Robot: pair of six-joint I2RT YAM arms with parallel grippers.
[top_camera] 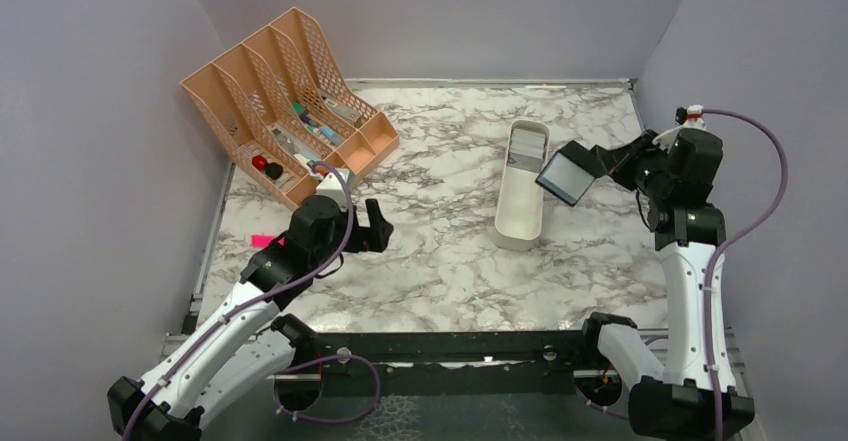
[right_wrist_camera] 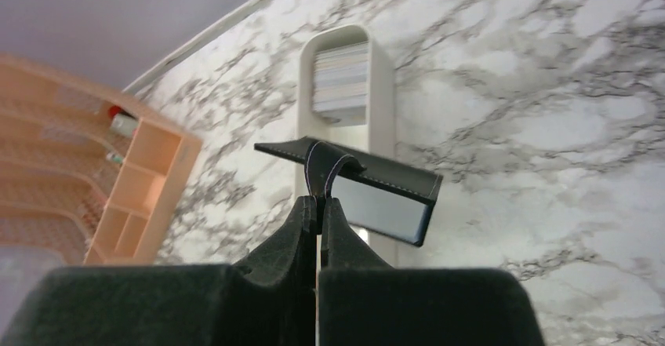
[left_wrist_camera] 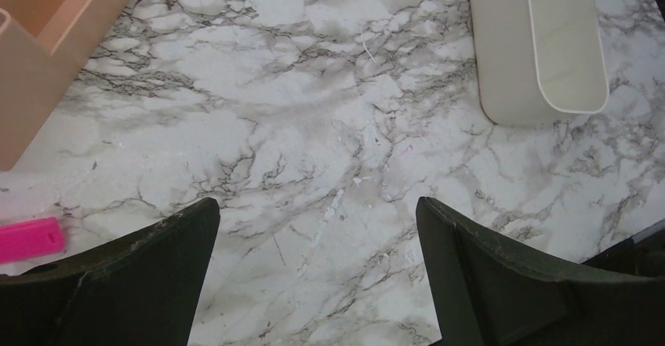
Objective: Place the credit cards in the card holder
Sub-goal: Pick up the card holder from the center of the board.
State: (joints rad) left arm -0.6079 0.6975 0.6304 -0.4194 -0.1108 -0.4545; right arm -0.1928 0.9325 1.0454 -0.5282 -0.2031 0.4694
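Note:
The card holder (top_camera: 567, 174) is a black stitched wallet with a grey face, hanging in the air. My right gripper (top_camera: 606, 162) is shut on its thin black loop. In the right wrist view the card holder (right_wrist_camera: 368, 193) hangs just beyond the closed right gripper (right_wrist_camera: 320, 201), over a white oblong tray (right_wrist_camera: 384, 79). The credit cards (right_wrist_camera: 341, 83) stand stacked in that tray's far half, also seen as credit cards (top_camera: 527, 146) from above. My left gripper (top_camera: 372, 223) hovers open and empty over bare marble, left of the tray (top_camera: 520, 226); its jaws stand wide in the left gripper (left_wrist_camera: 317, 213) view.
A peach mesh desk organiser (top_camera: 290, 101) with small items stands at the back left. A small pink object (left_wrist_camera: 31, 238) lies on the marble beside the left arm. Grey walls enclose the table on three sides. The tray's near end (left_wrist_camera: 510, 63) holds nothing.

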